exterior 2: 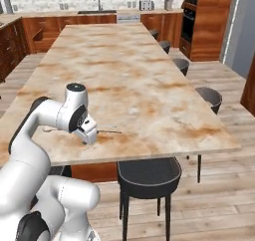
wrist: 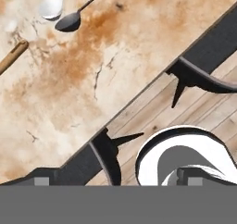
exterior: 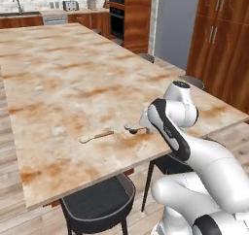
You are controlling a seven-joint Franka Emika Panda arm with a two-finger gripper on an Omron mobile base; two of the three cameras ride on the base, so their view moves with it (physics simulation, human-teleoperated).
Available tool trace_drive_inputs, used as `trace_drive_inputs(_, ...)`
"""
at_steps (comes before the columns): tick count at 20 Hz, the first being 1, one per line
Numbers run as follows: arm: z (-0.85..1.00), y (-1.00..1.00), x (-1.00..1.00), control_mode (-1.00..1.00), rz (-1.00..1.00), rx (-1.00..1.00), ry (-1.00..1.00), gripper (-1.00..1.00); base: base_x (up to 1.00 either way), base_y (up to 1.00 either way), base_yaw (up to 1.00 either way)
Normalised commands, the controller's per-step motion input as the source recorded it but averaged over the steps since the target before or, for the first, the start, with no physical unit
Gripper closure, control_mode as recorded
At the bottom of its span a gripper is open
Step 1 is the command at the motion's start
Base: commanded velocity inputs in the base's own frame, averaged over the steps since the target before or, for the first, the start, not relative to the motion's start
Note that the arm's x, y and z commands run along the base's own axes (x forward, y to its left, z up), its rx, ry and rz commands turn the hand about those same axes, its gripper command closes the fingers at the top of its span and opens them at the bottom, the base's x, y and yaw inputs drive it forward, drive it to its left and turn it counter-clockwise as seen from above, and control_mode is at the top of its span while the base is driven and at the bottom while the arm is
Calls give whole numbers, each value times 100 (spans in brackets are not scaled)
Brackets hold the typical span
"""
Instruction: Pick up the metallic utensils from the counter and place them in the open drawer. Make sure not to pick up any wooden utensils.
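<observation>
Nearest your cameras was the black stool (exterior: 99, 202) tucked under the near edge of the counter (exterior: 63, 78), with the arm folded just beside it. You had the gripper (exterior 2: 88, 131) hanging over that near edge, its jaws spread wide and holding nothing; the hand view looked down past the stone lip to the wooden floor (wrist: 185, 112) and the stool frames below.

You could see the metal spoon (exterior: 134, 129) lying flat on the stone just ahead of the hand, its dark bowl (wrist: 68, 21) toward the gripper and its thin handle running away from it. A pale, white-looking spoon bowl (wrist: 51, 7) lay right beside it in the hand view; you could not tell what it belonged to. The wooden spoon (exterior: 96, 136) lay a little further along the near edge, apart from the metal one.

You had no clear sight of the knife, and the drawer sat outside all three pictures.

By my reading, you had barely begun: nothing was gripped and the metal spoon was still on the counter. Both metal pieces remained to be lifted and carried to the drawer, and the wooden spoon was to stay where it lay.
</observation>
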Motion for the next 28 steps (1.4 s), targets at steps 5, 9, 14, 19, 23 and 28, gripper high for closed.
trace_drive_inputs(5,0,0,0,100,0,0,0,-100,58,-14,53)
trace_drive_inputs(9,0,0,0,100,0,0,0,-100,55,-25,45)
trace_drive_inputs(14,0,-19,48,-100,29,10,22,-100,27,-6,11)
trace_drive_inputs(19,8,-34,73,-100,35,7,0,-100,0,0,0)
trace_drive_inputs(23,8,-46,51,-100,61,0,-19,-100,0,0,0)
trace_drive_inputs(28,0,-43,15,-100,93,-5,-29,-100,0,0,0)
